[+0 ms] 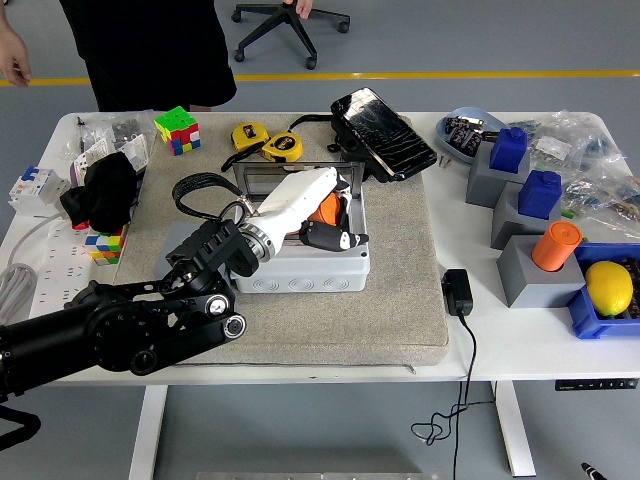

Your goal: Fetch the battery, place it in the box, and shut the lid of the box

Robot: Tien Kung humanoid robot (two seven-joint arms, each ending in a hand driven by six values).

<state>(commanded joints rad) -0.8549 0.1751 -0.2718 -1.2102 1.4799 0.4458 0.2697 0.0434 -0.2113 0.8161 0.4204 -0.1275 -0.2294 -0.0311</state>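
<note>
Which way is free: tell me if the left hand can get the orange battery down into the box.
Probably yes: the left hand holds the orange battery over the box, whose lid stands open behind.

My left arm (130,335) reaches in from lower left, white hand (322,222) curled, gripping; right arm unseen.

Black jointed left arm (130,335), white forearm, looped black cable (200,185).

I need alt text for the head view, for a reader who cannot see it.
The left robot hand holds an orange battery over the open grey box on a mat. A person stands behind the cluttered white table.
</note>
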